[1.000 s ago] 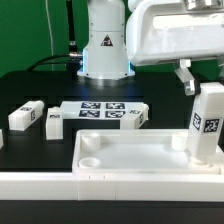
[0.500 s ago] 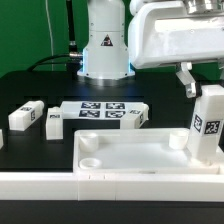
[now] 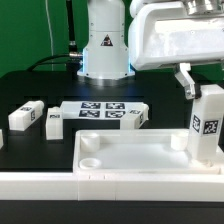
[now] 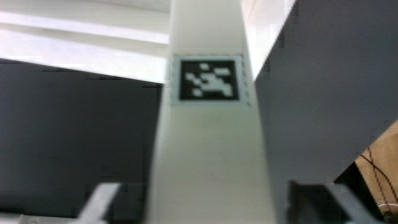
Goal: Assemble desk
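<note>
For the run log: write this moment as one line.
fingers: open, astride leg | leg: upright on desk slab, exterior view's right end | held: nothing

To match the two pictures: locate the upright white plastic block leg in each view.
Exterior view: the upright white plastic block leg stands at the exterior view's right, on the white rimmed slab.
Wrist view: it fills the centre.
Shared landmark: its black-and-white square tag.

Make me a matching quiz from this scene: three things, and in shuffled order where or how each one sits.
Things:
1 upright leg
2 marker board
3 hand

States:
A flat on the table, beyond the desk top
B open around the leg
C standing at the desk top's end on the exterior view's right

Pairs: 1-C; 2-A; 3-B
</note>
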Robot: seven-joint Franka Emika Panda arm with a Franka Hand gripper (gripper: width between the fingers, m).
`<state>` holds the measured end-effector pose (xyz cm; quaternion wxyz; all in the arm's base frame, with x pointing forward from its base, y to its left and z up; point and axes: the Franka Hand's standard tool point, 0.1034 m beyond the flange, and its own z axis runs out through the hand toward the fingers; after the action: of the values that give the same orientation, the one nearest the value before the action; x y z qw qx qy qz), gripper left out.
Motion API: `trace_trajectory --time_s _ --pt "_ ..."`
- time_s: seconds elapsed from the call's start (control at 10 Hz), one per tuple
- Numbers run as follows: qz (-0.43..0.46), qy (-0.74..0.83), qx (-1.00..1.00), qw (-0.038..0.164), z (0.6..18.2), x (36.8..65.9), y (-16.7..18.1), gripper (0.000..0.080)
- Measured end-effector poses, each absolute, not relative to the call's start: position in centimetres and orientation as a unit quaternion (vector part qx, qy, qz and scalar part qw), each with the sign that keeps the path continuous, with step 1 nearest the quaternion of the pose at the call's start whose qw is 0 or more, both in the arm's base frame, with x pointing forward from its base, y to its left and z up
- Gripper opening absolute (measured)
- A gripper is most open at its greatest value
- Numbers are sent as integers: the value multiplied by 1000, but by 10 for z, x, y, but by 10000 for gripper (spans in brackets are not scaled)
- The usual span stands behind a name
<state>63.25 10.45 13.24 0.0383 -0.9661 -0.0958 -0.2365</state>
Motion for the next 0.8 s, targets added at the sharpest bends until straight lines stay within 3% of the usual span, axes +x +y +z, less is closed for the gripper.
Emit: trace_trajectory --time_s 0.1,0.2,0.3,0.6,0.8 --pt "-236 -96 -966 38 132 633 104 478" --pt "-232 -98 -967 37 133 634 103 592" --pt "-230 -98 -968 35 138 640 100 632" --pt "-231 -97 -968 34 139 641 95 649" --pt "-218 -98 -970 33 154 640 93 649"
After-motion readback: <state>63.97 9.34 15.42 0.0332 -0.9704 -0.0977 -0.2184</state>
